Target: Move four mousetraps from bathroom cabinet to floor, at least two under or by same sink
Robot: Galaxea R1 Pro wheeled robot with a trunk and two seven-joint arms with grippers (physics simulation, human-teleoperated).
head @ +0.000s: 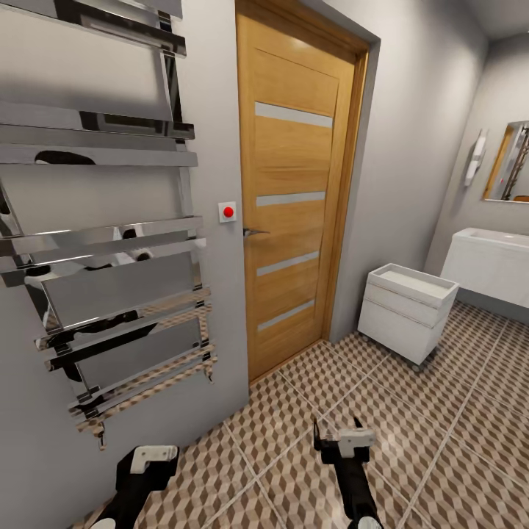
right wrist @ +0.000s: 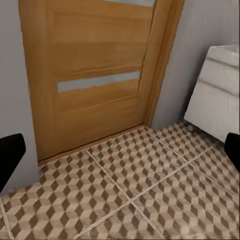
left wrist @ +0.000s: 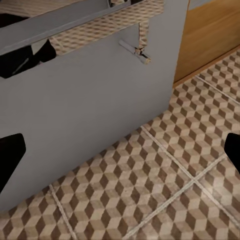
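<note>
Both claws empty, jaws spread wide. Left claw (left wrist: 120,155) hanging over bathroom floor (left wrist: 165,175) just beside the grey wall (left wrist: 85,115), below the chrome towel radiator (head: 110,242); dark fingertips (left wrist: 10,155) at the frame edges, nothing between them. Right claw (right wrist: 120,155) likewise apart, holding and touching nothing, aimed at the wooden door (right wrist: 95,65) and the tiles before it. In the head view, left claw (head: 147,459) low by the wall, right claw (head: 339,435) out over open tiles.

Further out: small white drawer unit (head: 405,308) past the door, then the white sink (head: 491,261) under a mirror (head: 508,163) at the far right.

No mousetraps visible, none on the tiles. Cabinet not sighted from here. Judged early: probably all four traps still to fetch, though the floor under the sink is too far off to check. Remaining: reaching the cabinet, taking the traps, setting them down with two by the sink.
</note>
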